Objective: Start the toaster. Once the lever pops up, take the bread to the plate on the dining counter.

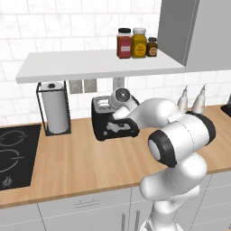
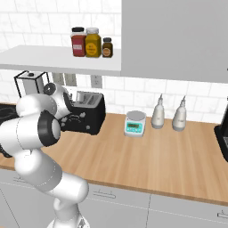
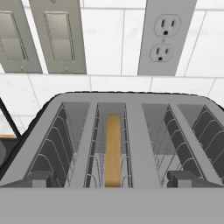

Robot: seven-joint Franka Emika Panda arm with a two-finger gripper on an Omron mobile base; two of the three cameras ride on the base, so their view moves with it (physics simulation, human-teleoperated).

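Observation:
The glossy black toaster point(image 1: 104, 121) point(image 2: 91, 116) stands on the wood counter along the tiled wall. In the hand view I look down on its silver top point(image 3: 135, 131), and the tan bread slice point(image 3: 113, 148) stands edge-up, sunk in the second slot from the left. My gripper point(image 3: 112, 179) hovers just above the toaster's front edge and is open, with one fingertip point(image 3: 40, 178) at each side and nothing between them. From the base views the hand point(image 1: 121, 122) point(image 2: 70, 119) presses close against the toaster's front. The plate and the dining counter are out of view.
A paper towel holder point(image 1: 55, 108) stands left of the toaster, with a black cooktop point(image 1: 13, 153) beyond it. A shelf point(image 1: 90, 63) with spice jars point(image 1: 137, 43) hangs overhead. To the right are a kitchen scale point(image 2: 135, 123), two bottles point(image 2: 158, 113) and a coffee machine point(image 2: 222, 138).

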